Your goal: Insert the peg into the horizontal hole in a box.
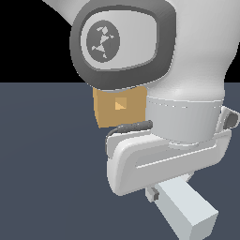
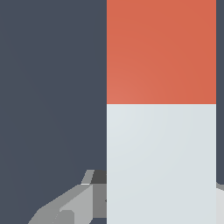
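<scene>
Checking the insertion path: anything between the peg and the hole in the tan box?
No obstacle shows. The grey-white, red-ended square peg fills the wrist view, and in the exterior view the arm hides the stretch from it to the tan box's small square hole.

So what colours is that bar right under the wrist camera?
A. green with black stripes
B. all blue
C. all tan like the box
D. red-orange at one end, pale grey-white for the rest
D: in the wrist view the peg shows a red-orange section meeting a pale grey-white one, and the box in the exterior view is tan.
</scene>
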Tool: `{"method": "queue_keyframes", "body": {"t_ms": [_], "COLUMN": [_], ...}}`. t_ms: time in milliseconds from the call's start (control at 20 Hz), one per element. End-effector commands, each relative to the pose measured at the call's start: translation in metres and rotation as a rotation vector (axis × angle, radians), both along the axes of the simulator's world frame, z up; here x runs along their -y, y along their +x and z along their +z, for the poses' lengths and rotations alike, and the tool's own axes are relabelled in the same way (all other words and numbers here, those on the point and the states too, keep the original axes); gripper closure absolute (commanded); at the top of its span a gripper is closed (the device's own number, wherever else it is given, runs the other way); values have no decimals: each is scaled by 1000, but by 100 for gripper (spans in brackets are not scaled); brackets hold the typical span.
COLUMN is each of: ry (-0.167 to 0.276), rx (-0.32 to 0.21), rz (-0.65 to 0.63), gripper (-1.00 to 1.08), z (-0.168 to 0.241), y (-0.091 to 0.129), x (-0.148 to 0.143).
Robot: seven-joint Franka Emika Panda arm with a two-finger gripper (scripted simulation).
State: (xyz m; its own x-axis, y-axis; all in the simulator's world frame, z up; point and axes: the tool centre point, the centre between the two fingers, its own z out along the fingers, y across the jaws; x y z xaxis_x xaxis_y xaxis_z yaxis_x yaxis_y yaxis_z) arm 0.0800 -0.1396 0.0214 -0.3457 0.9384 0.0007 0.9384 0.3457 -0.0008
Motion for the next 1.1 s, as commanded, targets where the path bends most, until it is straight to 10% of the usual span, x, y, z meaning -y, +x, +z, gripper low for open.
{"method": "queue_keyframes", "body": {"t_ms": [0,550,1050], "ry": [0,0,0], "rx": [1,0,0], "rz": [0,-6,-35], "gripper": [108,108,108], "z": [0,7,40], "y": [0,-4,-18], "x": [0,-16,-92]}}
